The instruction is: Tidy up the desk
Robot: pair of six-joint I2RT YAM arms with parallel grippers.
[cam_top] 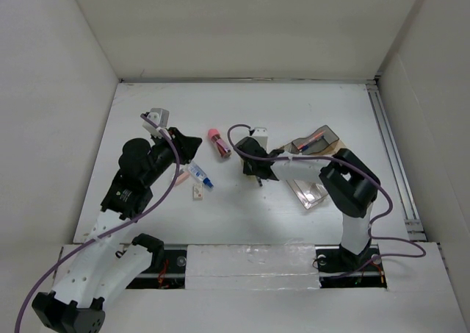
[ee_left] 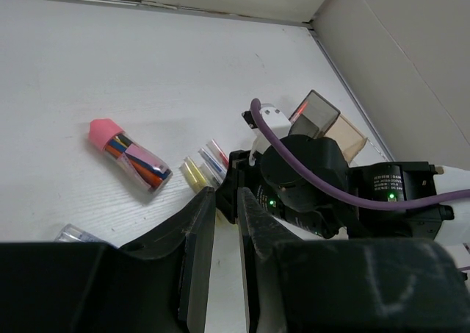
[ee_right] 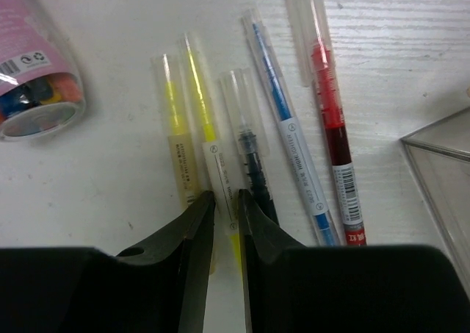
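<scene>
The white desk (cam_top: 242, 223) holds loose stationery. My right gripper (ee_right: 226, 199) is down on a row of pens. Its jaws are closed on either side of a yellow highlighter (ee_right: 211, 145) with a white label. Beside it lie another yellow pen (ee_right: 175, 127), a black pen (ee_right: 250, 153), a blue pen (ee_right: 290, 145) and a red pen (ee_right: 330, 123). A clear tube with a pink cap (cam_top: 219, 143) lies to their left. My left gripper (ee_left: 226, 197) hovers to the left of the right gripper (cam_top: 258, 176), with its jaws nearly together and nothing between them.
A clear compartment tray (cam_top: 317, 141) with a red pen in it stands right of the pens. A flat clear piece (cam_top: 311, 193) lies in front of it. A blue and white tube (cam_top: 200, 176) and a small beige block (cam_top: 197, 192) lie under my left arm. A metal rail (cam_top: 389, 149) runs along the right edge.
</scene>
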